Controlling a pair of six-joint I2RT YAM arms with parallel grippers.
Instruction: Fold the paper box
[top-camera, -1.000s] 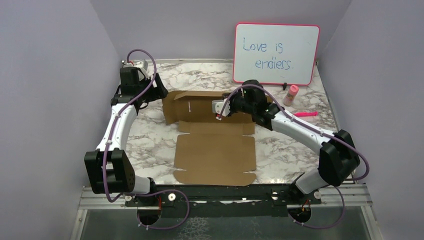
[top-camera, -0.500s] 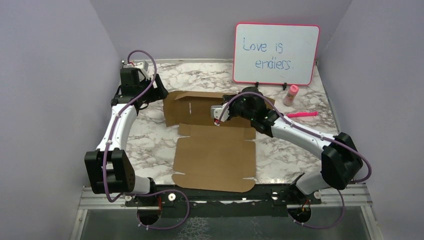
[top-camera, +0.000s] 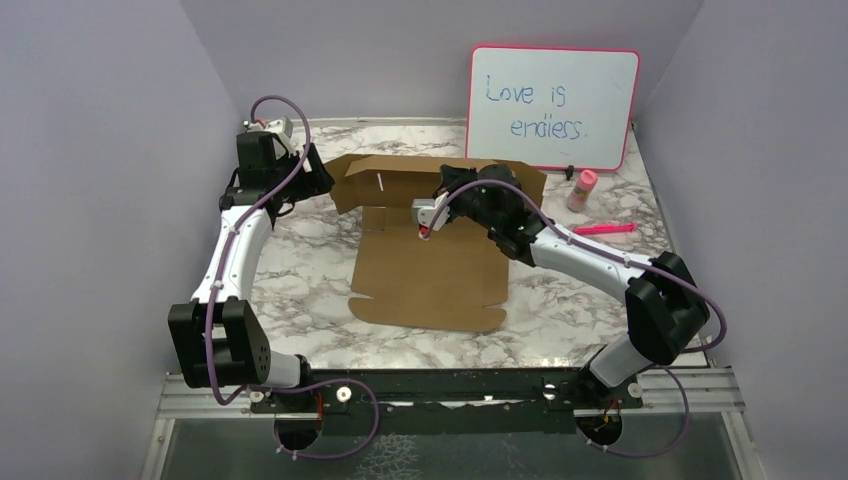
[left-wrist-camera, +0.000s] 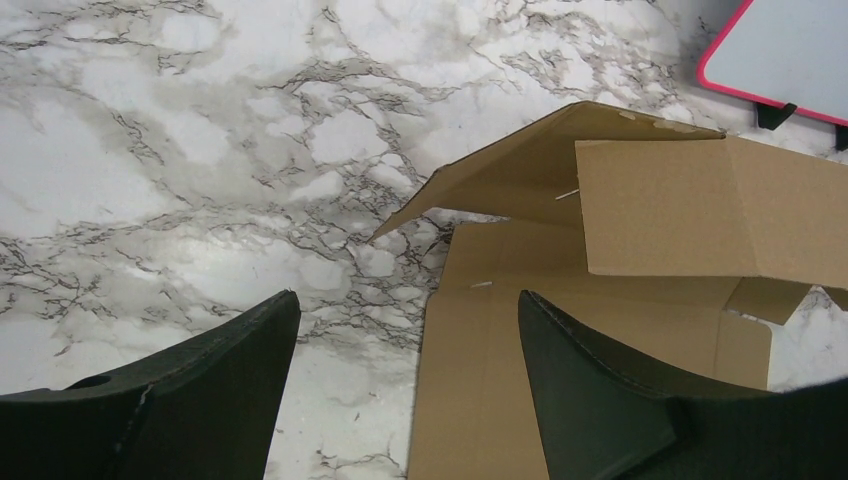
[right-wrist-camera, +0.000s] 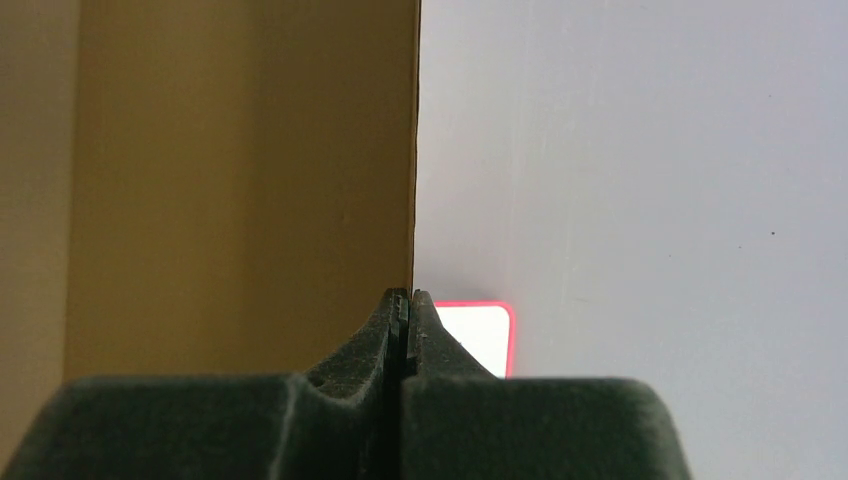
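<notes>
One thin pinch is all I've got: right gripper (right-wrist-camera: 405, 318) clamped on the raised 12 o'clock panel of the plain brown corrugated cardboard box (top-camera: 430, 285) mid-table, left gripper (left-wrist-camera: 407, 300) spread wide and holding nothing at 9 o'clock, so if that edge slips the panel could flop flat.

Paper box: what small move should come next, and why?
Probably the left end effector should ease in and push the side flap of the paper box inward: it hangs open beside that flap, while the right end effector pinches the lifted panel's edge.
</notes>
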